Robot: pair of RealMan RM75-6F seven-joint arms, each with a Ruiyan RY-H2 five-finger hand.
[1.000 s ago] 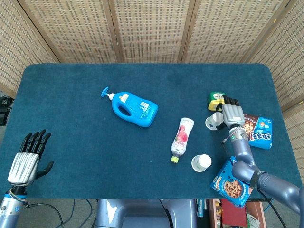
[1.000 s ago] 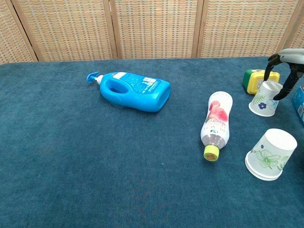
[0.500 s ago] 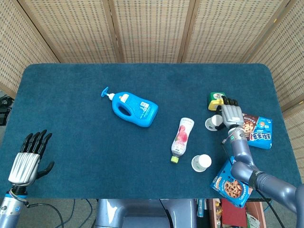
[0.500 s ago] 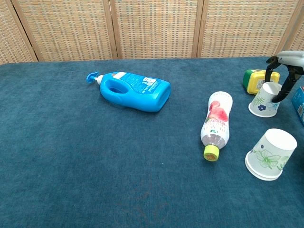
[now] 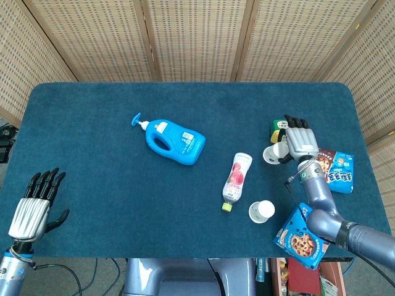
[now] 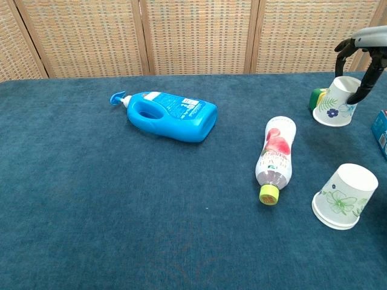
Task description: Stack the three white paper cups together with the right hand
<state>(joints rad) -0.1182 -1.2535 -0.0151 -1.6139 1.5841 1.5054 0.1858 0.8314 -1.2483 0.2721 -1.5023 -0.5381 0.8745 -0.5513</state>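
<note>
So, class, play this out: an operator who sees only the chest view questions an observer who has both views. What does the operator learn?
Operator: Where is the left robot hand?
Observer: The left robot hand is at the near left, fingers spread, holding nothing.
Operator: My right robot hand holds a paper cup. What's the blue edge beside it?
Observer: A blue cookie box, lying flat.
Operator: Anything else?
Observer: A second cookie box, near-right of the other cup.

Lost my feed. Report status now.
Right hand holds one paper cup, lifted. Left hand open, idle. Second cup upside down, near edge. Pink bottle lies beside it.
</note>
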